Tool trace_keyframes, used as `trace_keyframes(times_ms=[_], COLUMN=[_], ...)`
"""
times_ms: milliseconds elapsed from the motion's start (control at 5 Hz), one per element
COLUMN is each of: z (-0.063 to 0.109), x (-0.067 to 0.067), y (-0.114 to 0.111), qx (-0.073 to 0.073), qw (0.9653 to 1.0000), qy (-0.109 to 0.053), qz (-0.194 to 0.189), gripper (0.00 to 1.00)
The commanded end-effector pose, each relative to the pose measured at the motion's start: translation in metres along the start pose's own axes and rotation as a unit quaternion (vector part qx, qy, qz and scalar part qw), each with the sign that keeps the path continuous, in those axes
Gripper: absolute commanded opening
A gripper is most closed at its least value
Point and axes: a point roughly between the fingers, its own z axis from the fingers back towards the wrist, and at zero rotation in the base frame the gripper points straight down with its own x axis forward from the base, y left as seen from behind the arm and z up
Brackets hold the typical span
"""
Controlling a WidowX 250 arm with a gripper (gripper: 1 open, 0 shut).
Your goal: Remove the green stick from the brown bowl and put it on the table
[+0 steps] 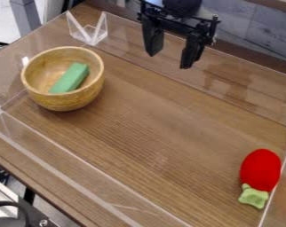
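Note:
The brown bowl [64, 78] stands on the table [157, 124] at the left. Inside it lies the green stick [69, 79], slanted against the bowl's inner wall. My gripper [170, 53] hangs at the top centre, pointing down, its two dark fingers spread apart with nothing between them. It is well to the right of the bowl and above the tabletop, touching neither the bowl nor the stick.
A red strawberry-like toy [259, 170] with a green leafy end lies near the right front corner. Clear plastic walls [62, 164] run along the table's edges, and a folded clear piece [89, 32] stands at the back.

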Motion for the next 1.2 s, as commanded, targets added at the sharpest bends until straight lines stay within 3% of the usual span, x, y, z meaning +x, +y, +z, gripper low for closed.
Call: trace_keyframes(times_ms=[0,200,400,600,800,1000], z=[-0.012,-0.020,-0.030,-0.041,-0.049,-0.057], x=[-0.009,-0.026,-0.039,-0.039,-0.047,-0.048], y=[0.016,0.056,0.096,0.131,0.157,0.169], qx=[0.003,0.012,0.021,0.025,0.026,0.027], qw=[0.9992,0.9974,0.9991,0.9994,0.9985,0.9968], qy=[0.009,0.005,-0.014,-0.025,-0.029,-0.030], qz=[-0.039,-0.071,-0.035,0.005,0.038,0.070], gripper=[1.00,1.00,1.00,1.00,1.00,1.00])
